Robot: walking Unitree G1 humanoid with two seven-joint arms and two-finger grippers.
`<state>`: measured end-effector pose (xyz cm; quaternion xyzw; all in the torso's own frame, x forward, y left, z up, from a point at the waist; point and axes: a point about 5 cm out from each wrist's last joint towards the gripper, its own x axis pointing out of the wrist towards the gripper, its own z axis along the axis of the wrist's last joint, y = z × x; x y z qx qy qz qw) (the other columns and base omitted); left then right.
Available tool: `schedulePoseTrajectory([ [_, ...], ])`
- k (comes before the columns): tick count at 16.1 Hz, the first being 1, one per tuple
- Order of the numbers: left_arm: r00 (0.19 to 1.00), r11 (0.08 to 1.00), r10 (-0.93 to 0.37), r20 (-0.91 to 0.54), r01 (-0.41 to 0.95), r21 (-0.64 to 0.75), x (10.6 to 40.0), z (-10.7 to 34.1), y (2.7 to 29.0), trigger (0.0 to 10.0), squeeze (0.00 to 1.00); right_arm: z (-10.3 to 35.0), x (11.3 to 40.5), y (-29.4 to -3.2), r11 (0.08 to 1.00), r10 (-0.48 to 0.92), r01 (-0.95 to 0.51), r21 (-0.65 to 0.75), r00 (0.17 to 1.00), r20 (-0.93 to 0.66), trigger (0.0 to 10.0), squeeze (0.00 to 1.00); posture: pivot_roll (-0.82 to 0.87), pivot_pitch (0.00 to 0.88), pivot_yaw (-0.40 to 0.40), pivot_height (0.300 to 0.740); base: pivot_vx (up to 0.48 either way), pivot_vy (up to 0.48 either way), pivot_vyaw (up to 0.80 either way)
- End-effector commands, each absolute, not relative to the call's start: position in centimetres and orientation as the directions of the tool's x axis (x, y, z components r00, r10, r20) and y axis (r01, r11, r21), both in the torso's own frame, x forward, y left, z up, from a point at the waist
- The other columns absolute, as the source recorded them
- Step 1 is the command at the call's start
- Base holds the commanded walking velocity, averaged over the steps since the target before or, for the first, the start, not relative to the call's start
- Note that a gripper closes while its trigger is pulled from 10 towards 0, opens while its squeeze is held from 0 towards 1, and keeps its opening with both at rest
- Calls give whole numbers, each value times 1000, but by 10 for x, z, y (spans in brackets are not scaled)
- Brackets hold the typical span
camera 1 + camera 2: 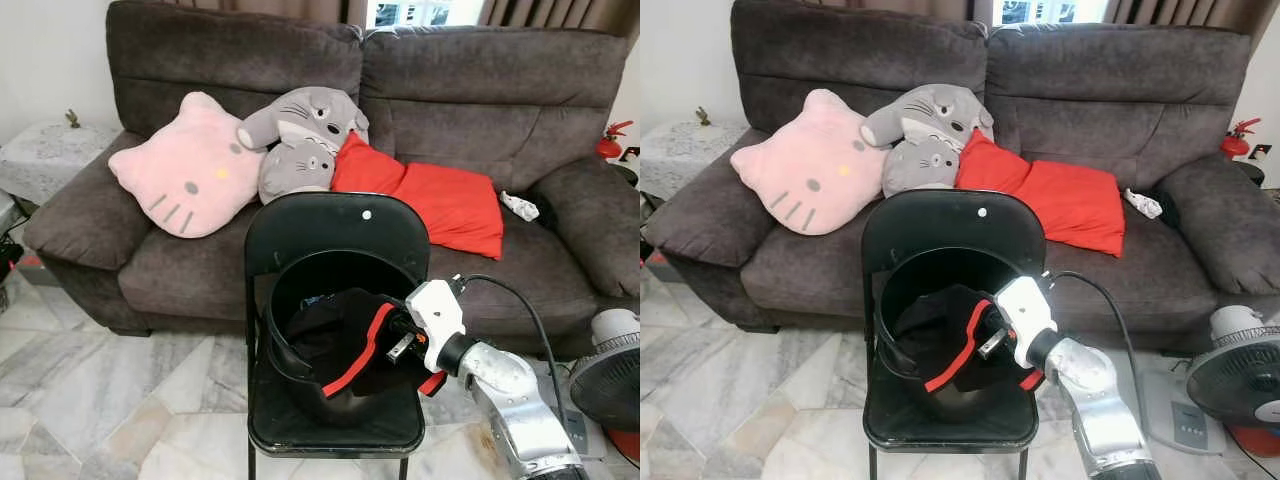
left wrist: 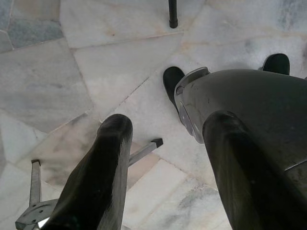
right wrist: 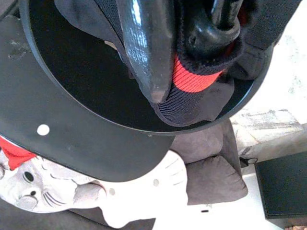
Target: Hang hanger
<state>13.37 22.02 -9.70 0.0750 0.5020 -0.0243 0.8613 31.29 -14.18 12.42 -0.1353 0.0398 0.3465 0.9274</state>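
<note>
A black folding chair (image 1: pixel 340 225) stands in front of the sofa, with a round black basket (image 1: pixel 275 340) on its seat. Inside the basket lies a black garment with red trim (image 1: pixel 362 350). My right gripper (image 1: pixel 397 338) reaches into the basket from the right and is shut on the garment's red-trimmed edge. The right wrist view shows that edge pinched between the black fingers (image 3: pixel 144 48) of the right gripper (image 3: pixel 184 43), under the basket rim (image 3: pixel 96 110). My left gripper (image 2: pixel 168 182) hangs open over the marble floor, holding nothing. I see no hanger.
A dark brown sofa (image 1: pixel 470 110) behind the chair carries a pink cat cushion (image 1: pixel 190 170), grey plush toys (image 1: pixel 300 135) and a red cushion (image 1: pixel 440 200). A fan (image 1: pixel 608 380) stands at the right, a covered side table (image 1: pixel 45 150) at the left. Marble floor (image 1: pixel 120 390) lies left of the chair.
</note>
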Motion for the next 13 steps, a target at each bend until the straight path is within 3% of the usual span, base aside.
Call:
schedulePoseTrajectory([
  [1, 463, 985, 24, -886, 138, 99, 126, -101, 217, 10000, 0, 126, 309, -140, 721, 637, -656, -223, 754, -160, 0, 0, -135, 74, -1, 740, 0, 0, 0],
  [2, 463, 986, 24, -886, 138, 99, 126, -101, 217, 10000, 0, 126, 309, -140, 725, 632, -651, -223, 758, -160, 0, 0, -135, 74, -1, 740, 0, 0, 0],
  [3, 463, 986, 25, -886, 137, 99, 126, -101, 217, 10000, 0, 126, 309, -141, 734, 621, -641, -226, 767, -159, 3176, 0, -135, 74, -2, 740, 0, 0, 0],
  [4, 463, 986, 24, -886, 137, 99, 126, -101, 217, 10000, 0, 126, 310, -143, 751, 598, -619, -230, 785, -160, 10000, 0, -136, 75, -1, 740, 0, 0, 0],
  [5, 462, 986, 24, -886, 138, 98, 126, -101, 217, 10000, 0, 126, 312, -148, 789, 553, -575, -217, 818, -157, 10000, 51, -136, 75, -2, 740, 0, 0, 0],
  [6, 462, 986, 23, -886, 137, 98, 126, -101, 217, 10000, 0, 126, 312, -149, 795, 545, -566, -218, 824, -155, 10000, 184, -136, 75, -2, 740, 0, 0, 0],
  [7, 462, 986, 23, -887, 137, 97, 126, -101, 217, 10000, 0, 126, 312, -152, 812, 519, -541, -218, 841, -152, 10000, 1000, -136, 75, -2, 740, 0, 0, 0],
  [9, 462, 986, 21, -886, 138, 96, 126, -101, 217, 10000, 0, 123, 311, -156, 836, 474, -500, -225, 866, -161, 10000, 925, -139, 78, -5, 740, 0, 0, 0],
  [10, 462, 986, 21, -887, 138, 96, 125, -101, 217, 10000, 0, 120, 310, -158, 841, 463, -492, -224, 870, -170, 10000, 306, -139, 78, -5, 740, 0, 0, 0],
  [11, 462, 986, 22, -887, 138, 96, 125, -101, 217, 10000, 0, 119, 309, -158, 848, 452, -482, -220, 874, -177, 10000, 0, -139, 79, -5, 740, 0, 0, 0],
  [13, 461, 986, 22, -887, 139, 97, 125, -101, 217, 10000, 0, 117, 307, -159, 861, 433, -464, -209, 883, -182, 10000, 0, -140, 79, -6, 740, 0, 0, 0],
])
